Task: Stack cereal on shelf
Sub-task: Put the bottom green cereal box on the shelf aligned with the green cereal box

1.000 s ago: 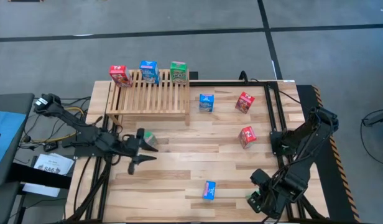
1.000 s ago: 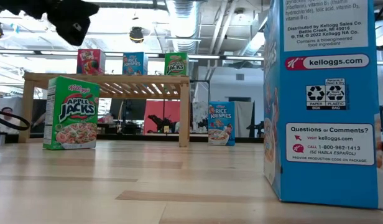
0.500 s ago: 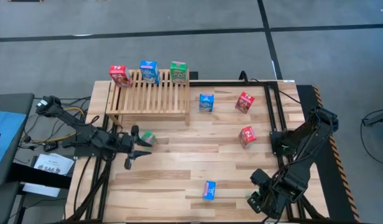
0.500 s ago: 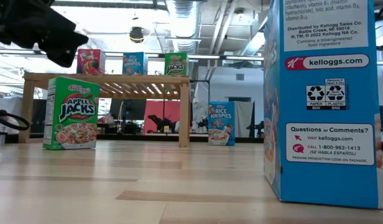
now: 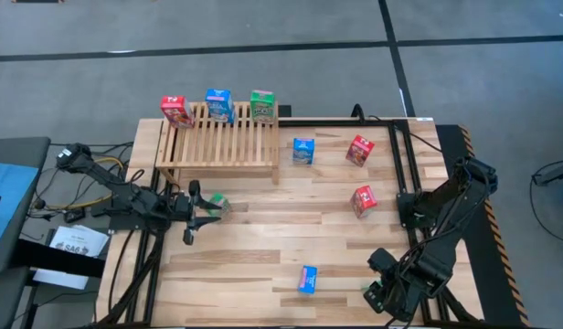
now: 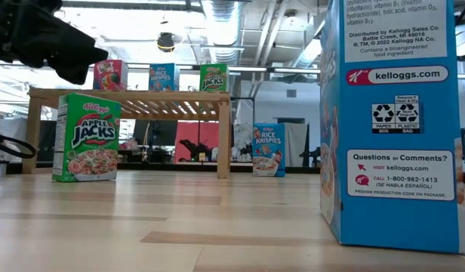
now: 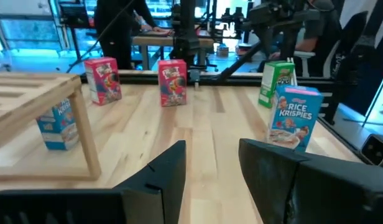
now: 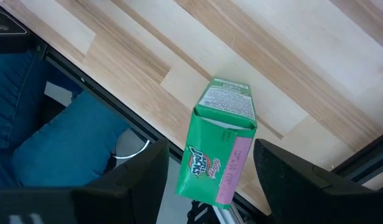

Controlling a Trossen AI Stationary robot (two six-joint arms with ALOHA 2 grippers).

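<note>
- Green is the colour at hand on both sides: the left green box [image 5: 218, 203] stands upright on the surface [image 5: 263, 247] near its left edge, just in front of the shelf [image 5: 217, 146].
- Your left tool [image 5: 197, 212] hangs just beside that box, on the side of the surface's left edge and above it. It is part open and grasps nothing.
- Your right tool [image 5: 377, 294] waits at the near right corner, part open above a standing green box [image 8: 219, 146], partly out past the surface's edge.
- Along the shelf's far edge a shelf red box [image 5: 175, 111], a shelf blue box [image 5: 218, 105] and a shelf green box [image 5: 261, 105] already stand in a row.
- Four more boxes wait on the surface: a far blue box [image 5: 303, 151] and two red boxes [image 5: 359, 149] toward the far right, and a near blue box [image 5: 307, 279] by the near edge.
- By my reading, the step is the pickup of the left green box, already under way.
- Next, you would need to spread the left tool, bring it down around the box's narrow sides, clamp, then lift clear of the shelf's front rail before setting it by its green mate.
</note>
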